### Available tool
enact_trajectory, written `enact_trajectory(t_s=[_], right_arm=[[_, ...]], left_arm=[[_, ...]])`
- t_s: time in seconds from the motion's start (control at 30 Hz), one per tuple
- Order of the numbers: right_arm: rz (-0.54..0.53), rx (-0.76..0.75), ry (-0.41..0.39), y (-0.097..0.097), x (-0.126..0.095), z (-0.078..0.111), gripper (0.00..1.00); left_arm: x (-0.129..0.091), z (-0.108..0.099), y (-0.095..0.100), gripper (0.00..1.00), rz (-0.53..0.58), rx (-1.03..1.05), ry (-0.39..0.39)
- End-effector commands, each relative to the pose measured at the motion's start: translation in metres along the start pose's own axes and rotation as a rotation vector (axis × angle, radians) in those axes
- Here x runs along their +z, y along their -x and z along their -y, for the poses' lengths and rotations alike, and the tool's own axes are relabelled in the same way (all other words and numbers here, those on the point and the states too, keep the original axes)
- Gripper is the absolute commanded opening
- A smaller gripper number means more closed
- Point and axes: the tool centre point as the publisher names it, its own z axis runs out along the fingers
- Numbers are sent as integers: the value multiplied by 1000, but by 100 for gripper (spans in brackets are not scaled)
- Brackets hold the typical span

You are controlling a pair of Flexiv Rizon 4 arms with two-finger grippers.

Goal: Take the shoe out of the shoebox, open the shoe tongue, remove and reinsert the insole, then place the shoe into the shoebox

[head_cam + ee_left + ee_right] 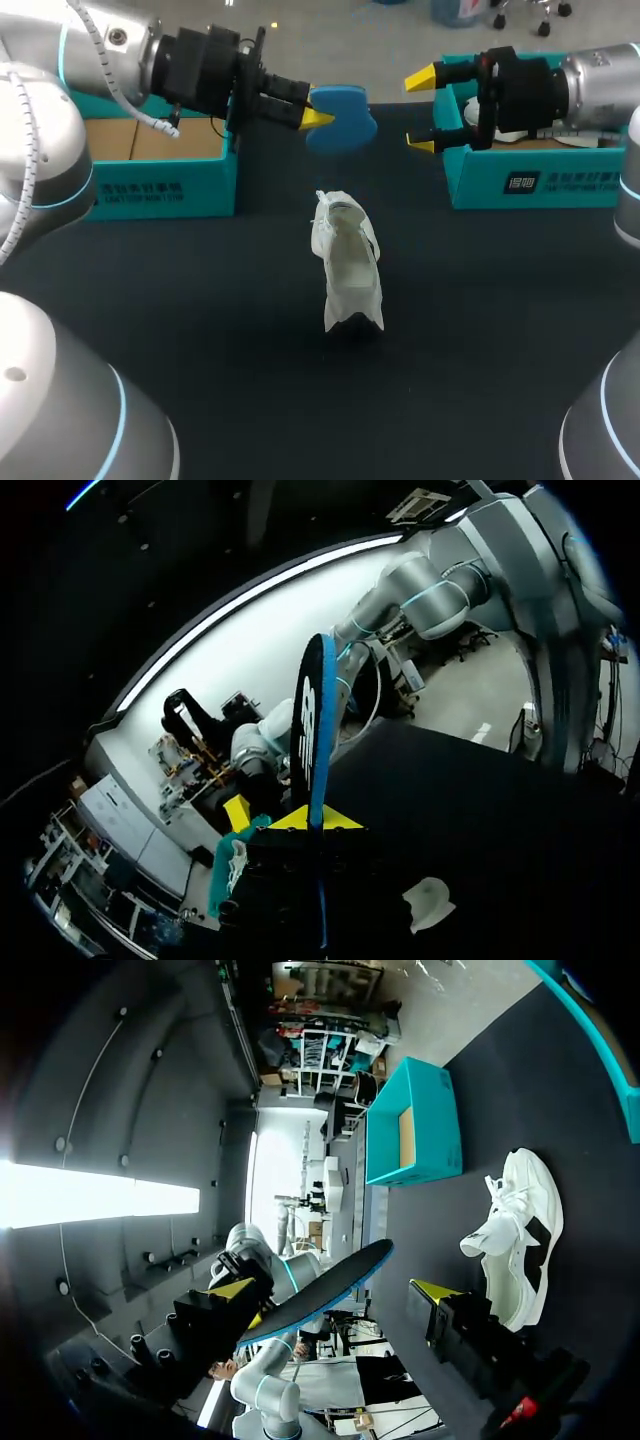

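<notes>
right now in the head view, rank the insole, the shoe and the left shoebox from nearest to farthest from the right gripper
Measured from the open right gripper:
1. insole, just across from its tips, held in the left gripper.
2. shoe, lying in the middle, closer to the robot.
3. left shoebox, far over on the left side.

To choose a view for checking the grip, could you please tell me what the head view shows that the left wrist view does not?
Only the head view: the left box and both fingers of the open right hand. Only the left wrist view: the insole's dark face, edge-on in the left hand. Both: the insole gripped by the left hand, and the white shoe on the table.
</notes>
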Motion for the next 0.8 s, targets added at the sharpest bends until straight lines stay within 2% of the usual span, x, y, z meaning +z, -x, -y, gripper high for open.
enact_trajectory(t_s=[0.03,0.37,0.43,0.5,0.57,0.63,0.8], right_arm=[[0,0,2,0,1,0,100],[0,0,2,0,1,0,100],[0,0,2,0,1,0,100],[0,0,2,0,1,0,100],[0,0,2,0,1,0,100],[0,0,2,0,1,0,100],[0,0,2,0,1,0,100]], left_arm=[[2,3,-5,0,209,624,137],[2,3,-5,0,209,624,137],[5,-9,-9,0,224,731,131],[5,-14,-8,0,274,737,124],[7,-21,-11,0,256,894,147],[8,-25,-11,0,288,906,131],[14,-40,-14,0,281,1011,136]])
